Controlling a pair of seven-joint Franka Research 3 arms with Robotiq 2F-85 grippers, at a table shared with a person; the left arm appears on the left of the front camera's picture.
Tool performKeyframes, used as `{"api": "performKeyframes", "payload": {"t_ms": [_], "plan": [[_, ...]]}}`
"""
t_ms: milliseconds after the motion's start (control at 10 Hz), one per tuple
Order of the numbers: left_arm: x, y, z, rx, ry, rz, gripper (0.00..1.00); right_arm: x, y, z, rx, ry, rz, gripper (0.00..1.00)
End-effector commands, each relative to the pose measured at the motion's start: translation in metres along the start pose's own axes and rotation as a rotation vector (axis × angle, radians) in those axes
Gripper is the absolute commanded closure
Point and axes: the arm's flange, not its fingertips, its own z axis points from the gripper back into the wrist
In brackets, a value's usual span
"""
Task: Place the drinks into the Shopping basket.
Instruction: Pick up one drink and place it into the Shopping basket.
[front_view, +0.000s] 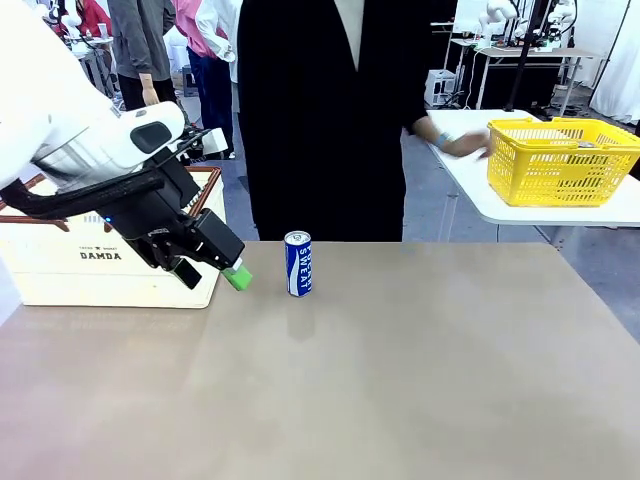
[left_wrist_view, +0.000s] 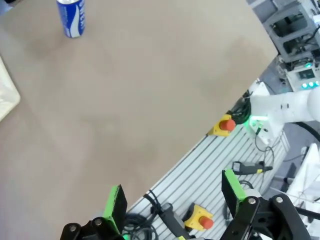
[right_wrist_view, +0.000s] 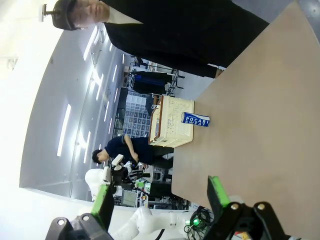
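Standing upright on the worktop (front_view: 400, 380), the blue can (front_view: 297, 264) is listed with the Shopping basket (front_view: 60, 275) at its nine o'clock. The left claw (front_view: 212, 273), between them, is spread open and empty; the right claw (right_wrist_view: 160, 202) is likewise open. Risk: the slim can is toppled if clipped on approach.

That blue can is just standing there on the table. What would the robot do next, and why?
Probably swing the left tool toward the blue can to straddle it. The tool is open and empty in front of the Shopping basket, and the can stands upright on the table, outside the basket.
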Motion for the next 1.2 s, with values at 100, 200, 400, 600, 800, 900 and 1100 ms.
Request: {"api": "performKeyframes", "payload": {"t_ms": [100,200,400,600,800,900,1100], "plan": [[0.000,0.000,0.000,0.000,0.000,0.000,0.00,0.001,0.002,0.003,0.007,0.007,0.015,0.00],[0.041,-0.001,-0.011,-0.002,0.029,0.147,0.00,0.001,0.002,0.003,0.007,0.007,0.015,0.00],[0.131,0.005,-0.045,0.098,0.032,0.356,0.00,0.001,0.002,0.003,0.007,0.007,0.015,0.00],[0.190,0.021,-0.086,0.326,-0.031,0.544,0.00,0.001,0.002,0.003,0.007,0.007,0.015,0.00],[0.225,0.041,-0.118,0.434,-0.033,0.611,0.00,0.001,0.002,0.003,0.007,0.007,0.015,0.00],[0.235,0.049,-0.126,0.444,-0.058,0.628,0.00,0.001,0.002,0.003,0.007,0.007,0.015,0.00],[0.249,0.052,-0.141,0.284,-0.025,0.553,0.00,0.001,0.002,0.003,0.007,0.007,0.015,0.00]]}}
